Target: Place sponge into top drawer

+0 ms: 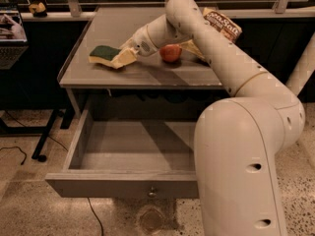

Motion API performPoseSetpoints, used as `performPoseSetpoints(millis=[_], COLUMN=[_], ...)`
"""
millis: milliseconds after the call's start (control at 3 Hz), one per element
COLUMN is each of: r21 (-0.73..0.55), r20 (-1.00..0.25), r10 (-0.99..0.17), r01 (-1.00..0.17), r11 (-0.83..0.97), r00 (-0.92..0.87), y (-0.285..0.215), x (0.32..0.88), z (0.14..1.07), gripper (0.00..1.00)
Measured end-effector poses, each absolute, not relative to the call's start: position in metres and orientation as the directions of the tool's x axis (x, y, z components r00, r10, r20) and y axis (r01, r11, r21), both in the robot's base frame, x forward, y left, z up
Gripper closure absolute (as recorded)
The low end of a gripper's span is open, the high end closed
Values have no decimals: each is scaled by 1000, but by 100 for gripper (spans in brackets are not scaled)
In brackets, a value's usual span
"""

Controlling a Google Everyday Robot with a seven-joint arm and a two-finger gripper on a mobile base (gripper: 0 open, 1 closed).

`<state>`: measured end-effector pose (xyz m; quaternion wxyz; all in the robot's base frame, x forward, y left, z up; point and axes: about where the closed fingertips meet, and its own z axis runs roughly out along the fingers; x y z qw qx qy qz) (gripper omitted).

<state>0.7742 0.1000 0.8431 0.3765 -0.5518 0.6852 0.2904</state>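
Reaching out over the table [98, 75], the gripper [121, 58] was seen closed on the sponge [104, 52], its pale fingers clamped on the sponge's near end. The sponge was held with its dark green layer upward, jutting out to the gripper's left, low over the tabletop; whether it touched the surface could not be told. Just to the gripper's right, a red round fruit [170, 52] was set on the tabletop, apart from the sponge. Farther right and behind it, a chip bag [224, 25] was partly hidden by the arm [221, 58]. Below and in front of the gripper, the top drawer [113, 185] was pulled wide open, its small knob [152, 192] showing on the front. A dark cable [15, 151] was laid on the speckled floor, well left of the drawer.
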Motion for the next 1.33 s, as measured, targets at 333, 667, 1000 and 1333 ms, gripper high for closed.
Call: performPoseSetpoints(millis=[333,667,1000,1333], r21=[-26,-40,-27,-27], r20=[-851,-862,-876,-876], r10=[-516,-499,-469,-469], r01=[-975,-967,-960,-960], r11=[219,250,278,278], r00=[-94,-94,-112,-112], y=[85,67,49,49], x=[751,711,639,639], z=[863,882,876,876], gripper=[100,100,100,100])
